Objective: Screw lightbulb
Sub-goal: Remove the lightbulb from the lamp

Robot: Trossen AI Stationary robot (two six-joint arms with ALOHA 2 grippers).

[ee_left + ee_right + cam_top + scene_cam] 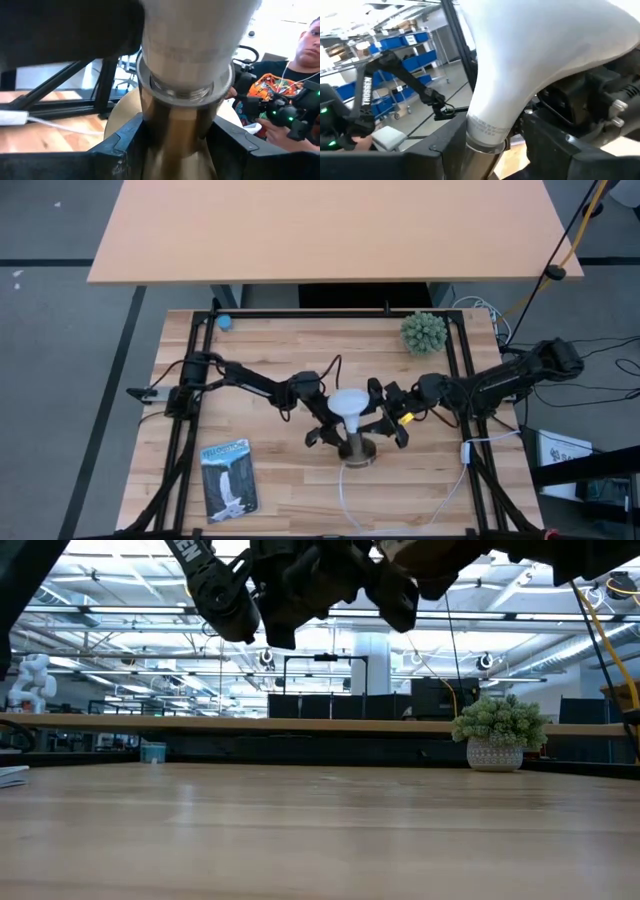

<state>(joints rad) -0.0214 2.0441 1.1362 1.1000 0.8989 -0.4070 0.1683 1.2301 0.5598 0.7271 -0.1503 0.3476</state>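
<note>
Both grippers at the lightbulb [350, 404]

Left gripper [325, 430] clamps the brass socket [357, 448] at 6 o'clock; right gripper [388, 418], at 3 o'clock, fingers apart around the bulb's neck.

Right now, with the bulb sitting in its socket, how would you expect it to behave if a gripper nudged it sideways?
The lightbulb probably tips easily: its wide dome sits high on a narrow neck. Its smooth frosted surface may slip in the fingers. The socket looks wide-footed, but both could topple together.

Bright ceiling strip lights [120, 610] in the low view; close lightbulb [545, 60] blurred in the left wrist view.
</note>
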